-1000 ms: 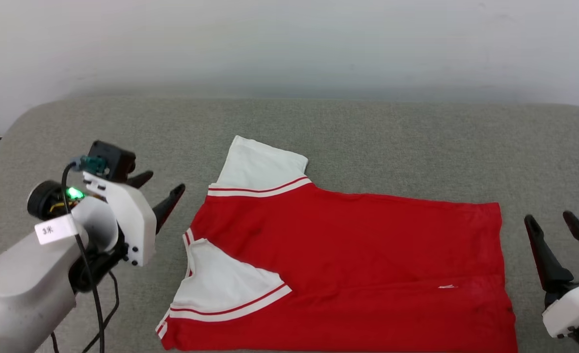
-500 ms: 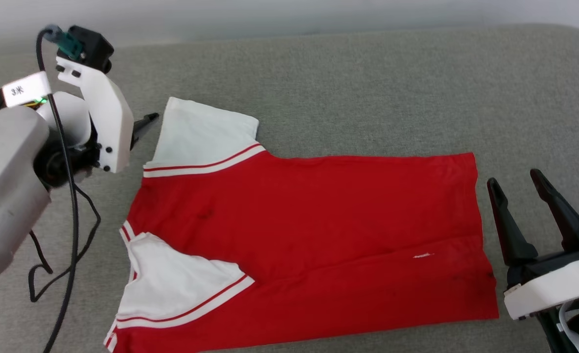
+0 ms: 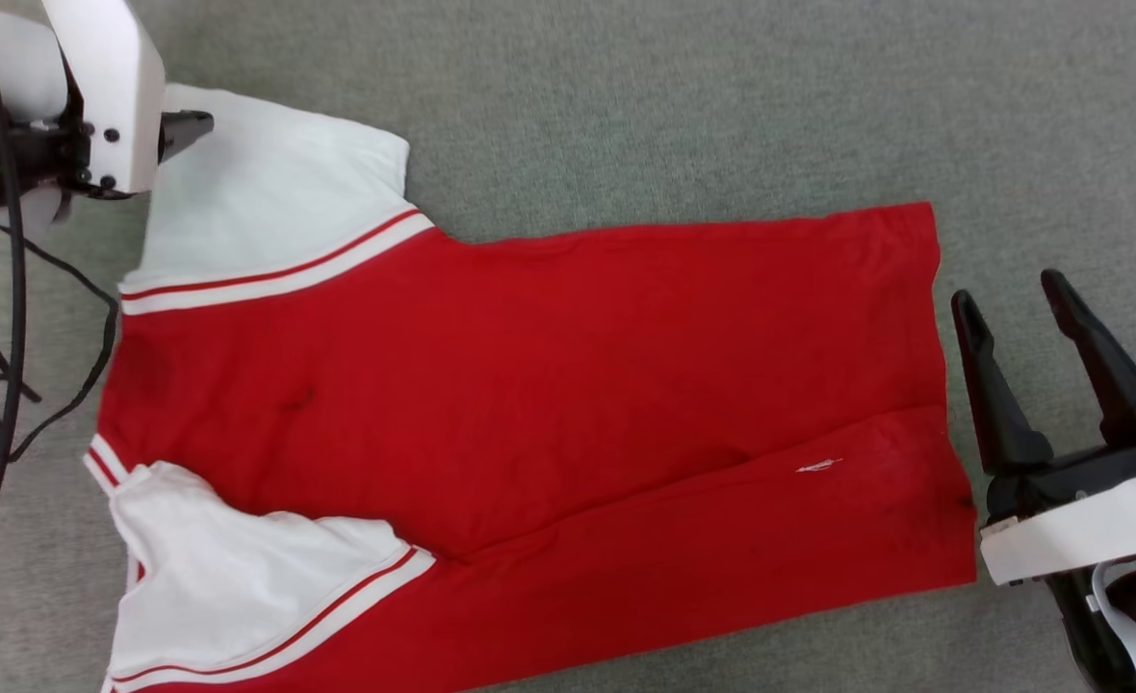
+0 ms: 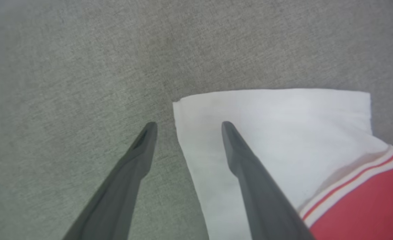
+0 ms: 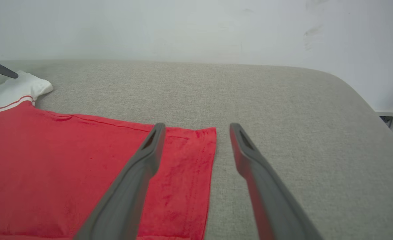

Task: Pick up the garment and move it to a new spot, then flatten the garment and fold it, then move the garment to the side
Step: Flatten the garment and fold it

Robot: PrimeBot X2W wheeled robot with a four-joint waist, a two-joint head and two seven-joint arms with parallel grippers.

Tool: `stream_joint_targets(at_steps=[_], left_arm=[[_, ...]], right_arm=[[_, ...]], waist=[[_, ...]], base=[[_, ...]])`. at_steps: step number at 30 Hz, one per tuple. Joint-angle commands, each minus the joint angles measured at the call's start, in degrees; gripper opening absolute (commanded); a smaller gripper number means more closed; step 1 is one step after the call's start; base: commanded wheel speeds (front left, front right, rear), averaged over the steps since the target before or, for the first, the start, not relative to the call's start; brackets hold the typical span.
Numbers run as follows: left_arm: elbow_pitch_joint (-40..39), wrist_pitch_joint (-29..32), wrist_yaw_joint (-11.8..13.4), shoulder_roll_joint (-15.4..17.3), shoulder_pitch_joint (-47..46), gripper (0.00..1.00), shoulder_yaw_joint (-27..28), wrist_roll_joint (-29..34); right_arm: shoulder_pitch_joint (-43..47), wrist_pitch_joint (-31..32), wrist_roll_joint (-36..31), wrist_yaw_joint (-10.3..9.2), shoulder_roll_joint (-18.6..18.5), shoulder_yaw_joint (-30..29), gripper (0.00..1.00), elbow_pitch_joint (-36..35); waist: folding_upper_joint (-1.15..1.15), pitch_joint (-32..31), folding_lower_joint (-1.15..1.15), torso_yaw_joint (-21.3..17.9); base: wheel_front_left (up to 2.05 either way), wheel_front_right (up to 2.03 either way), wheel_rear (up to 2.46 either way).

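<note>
The red shirt (image 3: 529,385) with white sleeves lies flat on the grey bench (image 3: 674,106), its collar end toward the robot's left and its hem (image 3: 936,337) toward its right. The left hand (image 4: 189,126) is spread wide at the far sleeve (image 3: 270,192), one finger over the cloth and the other over the bench. The right hand (image 3: 1009,289), also spread and holding nothing, is just beside the hem.
</note>
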Motion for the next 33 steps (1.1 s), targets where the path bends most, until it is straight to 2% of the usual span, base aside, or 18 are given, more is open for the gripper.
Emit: stream_joint_targets(at_steps=[1, 8, 9, 10, 11, 17, 20, 23, 24, 33], left_arm=[[0.4, 0.4, 0.1, -0.3, -0.8, 1.0, -0.2, 0.4], [3.6, 3.2, -0.6, -1.9, 0.9, 1.0, -3.2, 1.4], [4.0, 3.9, -0.7, -1.9, 1.5, 0.85, -3.7, 1.2], [4.2, 4.5, -0.9, -2.1, 2.2, 0.03, -3.9, 0.7], [4.4, 4.6, -1.1, -2.2, 2.7, 0.0, -4.1, 0.5], [4.5, 1.0, -1.6, -2.3, 1.7, 0.0, -4.4, 1.5], [3.5, -2.2, -1.8, -3.3, 0.2, 0.0, -3.8, 1.9], [2.0, -5.3, -1.8, -4.3, -0.4, 0.0, -3.7, 2.0], [2.0, -5.3, -1.8, -4.3, -0.4, 0.0, -3.7, 2.0], [-4.9, -11.4, -1.9, -4.6, 0.2, 0.0, -6.3, 2.2]], right_arm=[[-0.9, -0.4, -0.3, -0.05, 0.3, -0.1, 1.0, -0.4], [-1.9, -0.8, -0.2, -0.05, 0.4, -0.3, 1.0, -0.5], [-1.9, -0.8, 0.0, -0.05, 0.3, -0.4, 1.0, -0.4], [-2.0, -0.7, 0.2, -0.05, 0.2, -0.5, 1.0, -0.3], [-2.2, -0.6, 0.3, -0.05, 0.1, -0.6, 1.0, -0.2], [-3.6, 0.6, 1.0, -0.06, -1.8, -1.8, 1.0, -0.6], [-5.3, 2.8, 1.6, -0.06, -4.4, -2.6, 1.0, -0.6], [-7.5, 7.8, 3.6, -0.06, -8.1, -2.7, 1.0, 0.0], [-7.5, 7.8, 3.6, -0.06, -8.1, -2.7, 1.0, 0.0], [-15.5, 31.6, 13.5, -0.05, -22.9, 2.4, 1.0, 4.7]], waist=[[0.0, 2.2, -0.02, -0.6], [0.0, 4.5, -0.02, -0.4], [0.0, 4.5, -0.02, -0.3], [0.0, 4.5, -0.02, -0.3], [0.0, 4.4, -0.02, -0.3], [0.0, 2.7, -0.02, 0.9], [0.0, 1.2, -0.02, 2.1], [0.0, -0.3, -0.02, 3.6], [0.0, -0.3, -0.02, 3.6], [0.0, -3.0, -0.02, 7.4]], base=[[0.0, 0.0, 0.0], [0.0, 0.0, 0.0], [0.0, 0.0, 0.0], [0.0, 0.0, 0.0], [0.0, 0.0, 0.0], [0.0, 0.0, 0.0], [0.0, 0.0, 0.0], [0.0, 0.0, 0.0], [0.0, 0.0, 0.0], [0.0, 0.0, 0.0]])
